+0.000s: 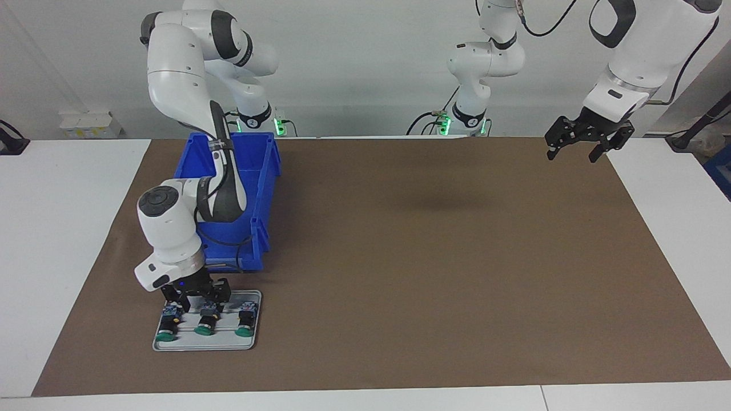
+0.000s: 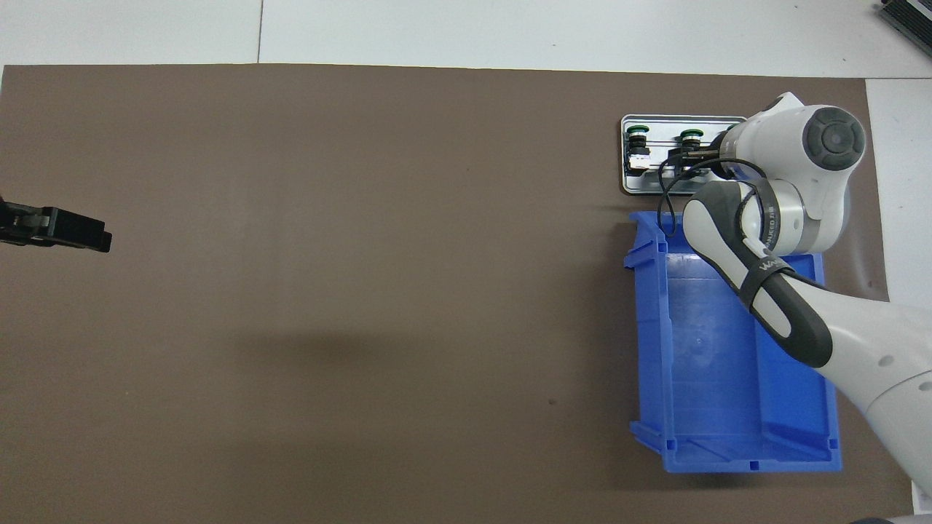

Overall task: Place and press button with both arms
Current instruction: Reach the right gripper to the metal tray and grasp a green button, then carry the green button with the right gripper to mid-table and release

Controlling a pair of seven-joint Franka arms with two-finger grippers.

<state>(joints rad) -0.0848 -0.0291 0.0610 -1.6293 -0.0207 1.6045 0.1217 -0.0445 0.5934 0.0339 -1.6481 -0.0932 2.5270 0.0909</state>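
Observation:
Three green-capped buttons lie on a grey tray (image 1: 171, 346) toward the right arm's end of the table, farther from the robots than the blue bin. They are the end button (image 1: 167, 328), the middle button (image 1: 205, 323) and the third button (image 1: 245, 322). My right gripper (image 1: 193, 302) is low over the tray, at the base ends of the end and middle buttons. In the overhead view the right gripper (image 2: 699, 156) and wrist cover part of the tray (image 2: 633, 185); two buttons (image 2: 638, 142) (image 2: 690, 137) show. My left gripper (image 1: 574, 151) waits raised and open over the left arm's end; it also shows in the overhead view (image 2: 54, 229).
An open blue bin (image 1: 260, 171) stands between the tray and the right arm's base; in the overhead view the bin (image 2: 648, 327) looks empty. The right arm reaches over it. A brown mat (image 1: 434, 257) covers the table.

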